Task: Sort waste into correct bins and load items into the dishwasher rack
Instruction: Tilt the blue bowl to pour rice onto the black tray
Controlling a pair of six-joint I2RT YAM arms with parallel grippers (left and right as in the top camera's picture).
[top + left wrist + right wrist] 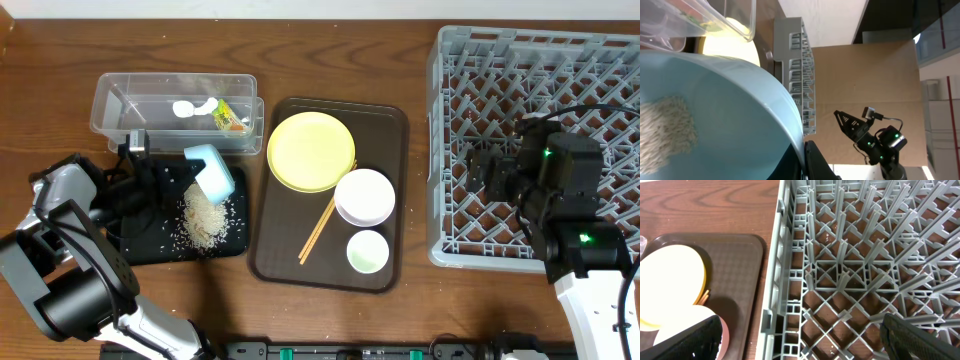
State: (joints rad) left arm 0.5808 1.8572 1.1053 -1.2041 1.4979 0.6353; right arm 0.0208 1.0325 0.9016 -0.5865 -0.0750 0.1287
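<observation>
My left gripper point(192, 172) is shut on the rim of the light blue bowl point(209, 168), which tilts over the black tray point(150, 245). Rice grains point(205, 218) lie heaped on that tray, and more rice point(665, 125) clings inside the bowl point(730, 110). The clear tub point(110, 100) holds the printed wrapper point(230, 117) and a white scrap point(190, 108). The yellow plate point(310, 150), white-pinkish bowl point(364, 196), small cup point(367, 251) and chopsticks point(322, 228) rest on the brown serving tray point(385, 125). My right gripper point(490, 172) hangs open and empty over the dishwasher rack point(450, 60).
The rack's left wall point(775, 280) stands close to the brown tray point(735, 265), and rows of upright pegs fill its grid. Stray grains are scattered over the black tray. The clear tub sits directly behind the black tray.
</observation>
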